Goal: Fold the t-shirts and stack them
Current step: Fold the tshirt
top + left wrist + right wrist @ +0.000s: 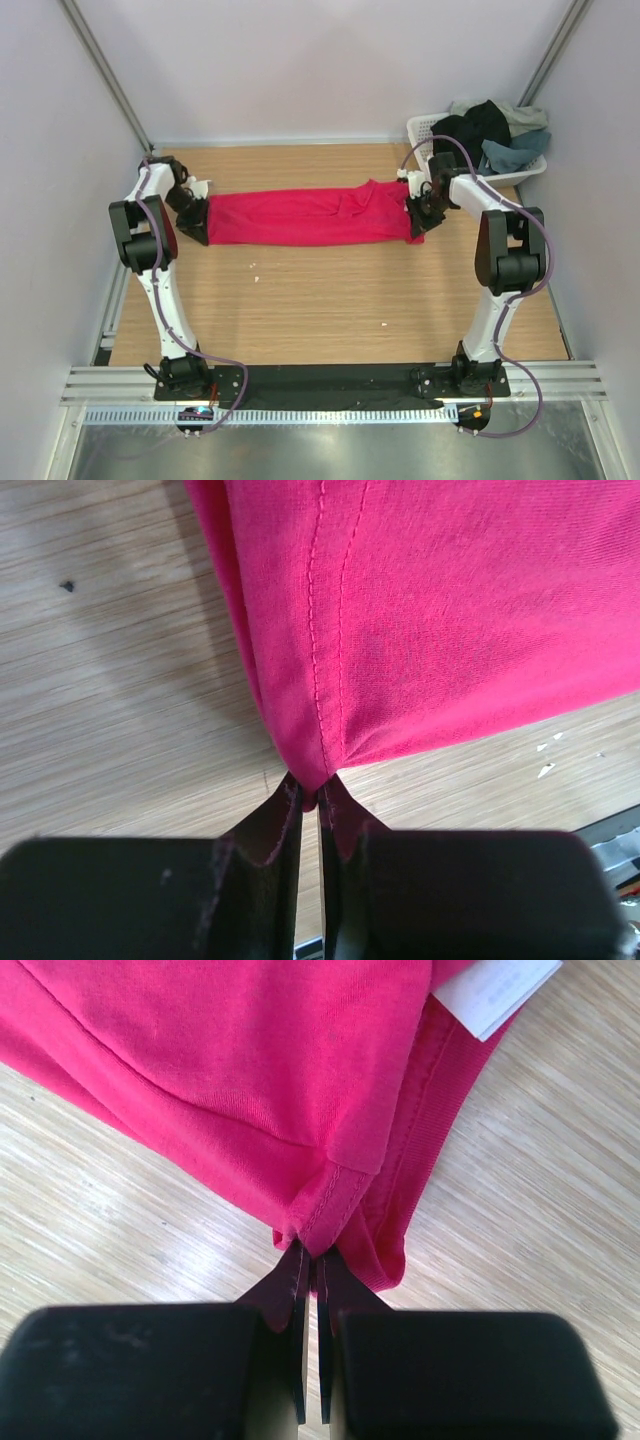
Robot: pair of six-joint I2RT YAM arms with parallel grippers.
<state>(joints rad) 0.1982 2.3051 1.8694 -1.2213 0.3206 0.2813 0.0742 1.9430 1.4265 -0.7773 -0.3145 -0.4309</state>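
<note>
A broad stretch of wooden table [320,310] is seen between the arm bases and the crimson-pink t-shirt [300,218], which is stretched across it as a long folded band. Its left end is pinched in the clenched left gripper [310,798], and its right end in the clenched right gripper [308,1257]. Beyond, at the far right corner, the other t-shirts [490,125] are heaped in a white basket [422,128].

Your pink shirt [300,217] is plain bright crimson, its label [497,995] white. The table [300,300] is pale wood grain. Your basket [425,128] is white lattice, with a black shirt [475,125], blue shirt [510,153] and grey-green shirt [522,117].
</note>
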